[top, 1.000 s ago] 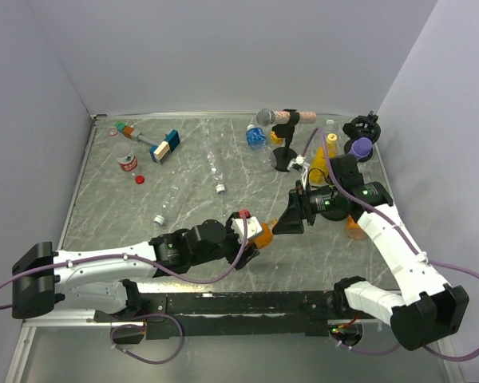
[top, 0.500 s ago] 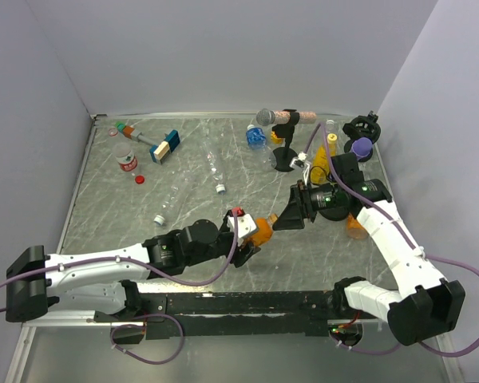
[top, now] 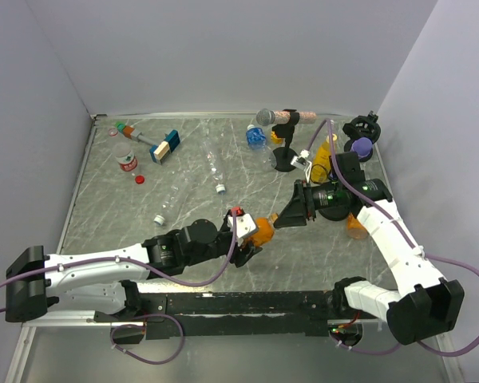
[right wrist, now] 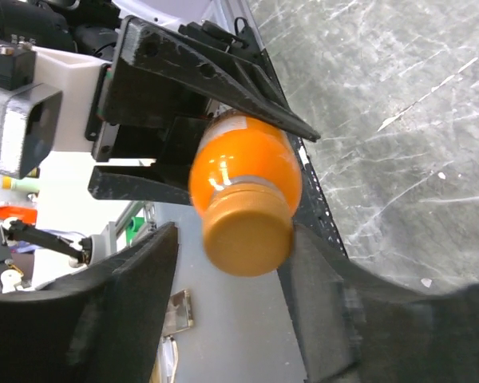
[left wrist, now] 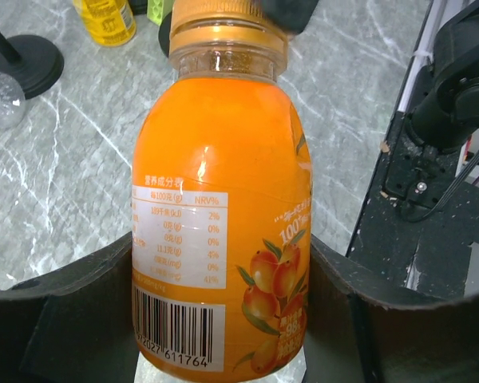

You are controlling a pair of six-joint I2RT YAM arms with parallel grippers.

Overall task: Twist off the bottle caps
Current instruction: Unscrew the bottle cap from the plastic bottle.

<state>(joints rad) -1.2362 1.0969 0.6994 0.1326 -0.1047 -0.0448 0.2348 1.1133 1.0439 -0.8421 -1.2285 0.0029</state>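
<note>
Contact at the cap is the news here. Your right pincer (right wrist: 235, 243), which was already at the cap a second ago, has drawn its jaws narrower. The orange cap (right wrist: 247, 239) now sits between its fingers, in the lower middle of the right wrist view. One finger looks to be against the cap, but a sliver of gap shows on the other side and the frame is smeared, so you cannot tell yet whether it has bitten. Your left pincer (left wrist: 223, 263) has not let go: it pinches the orange juice bottle (left wrist: 223, 183) around its lower body. The bottle points neck-first toward the right arm, just below the middle of the overhead frame, over the desk (top: 191, 199). By my reading you are at the start of the twist. Finish the squeeze on the cap, then turn, keeping the left hold steady so the bottle does not spin along.
</note>
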